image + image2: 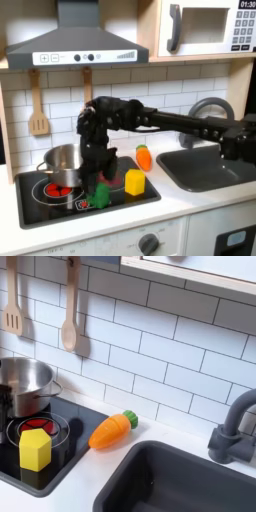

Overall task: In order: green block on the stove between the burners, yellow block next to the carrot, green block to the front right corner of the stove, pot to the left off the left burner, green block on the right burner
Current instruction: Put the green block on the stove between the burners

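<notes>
In the first exterior view the microwave (205, 28) at the upper right bears a small lit display (247, 4) whose digits read 01:30, with a keypad (243, 30) of unreadable buttons below it; no other text is legible.

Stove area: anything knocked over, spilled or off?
Nothing stands out. The shiny steel pot sits upright on the black glossy stove; the yellow cube rests flat, and the orange toy carrot lies on the white counter.
</notes>
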Robot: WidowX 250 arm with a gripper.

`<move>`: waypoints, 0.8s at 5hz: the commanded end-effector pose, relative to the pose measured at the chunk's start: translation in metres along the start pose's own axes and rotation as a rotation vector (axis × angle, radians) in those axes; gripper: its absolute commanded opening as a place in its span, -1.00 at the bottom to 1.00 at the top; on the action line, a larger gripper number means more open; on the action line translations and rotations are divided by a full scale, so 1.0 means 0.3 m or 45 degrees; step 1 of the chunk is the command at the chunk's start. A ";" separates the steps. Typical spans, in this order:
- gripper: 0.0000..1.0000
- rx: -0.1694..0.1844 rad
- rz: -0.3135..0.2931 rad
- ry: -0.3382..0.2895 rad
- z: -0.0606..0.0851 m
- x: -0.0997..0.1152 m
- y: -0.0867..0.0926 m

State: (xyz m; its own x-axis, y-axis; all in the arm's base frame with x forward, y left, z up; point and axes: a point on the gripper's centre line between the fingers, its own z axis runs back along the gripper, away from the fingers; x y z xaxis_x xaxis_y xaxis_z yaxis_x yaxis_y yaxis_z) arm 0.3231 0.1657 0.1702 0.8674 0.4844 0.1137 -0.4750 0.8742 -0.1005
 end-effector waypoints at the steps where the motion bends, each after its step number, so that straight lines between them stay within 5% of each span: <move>1: 1.00 -0.027 0.017 -0.020 0.030 0.013 -0.019; 4: 1.00 -0.027 0.030 -0.020 0.011 0.004 -0.011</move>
State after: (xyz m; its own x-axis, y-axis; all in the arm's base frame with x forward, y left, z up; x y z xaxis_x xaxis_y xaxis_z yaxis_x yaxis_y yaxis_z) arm 0.3254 0.1632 0.1707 0.8550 0.5055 0.1159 -0.4925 0.8614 -0.1240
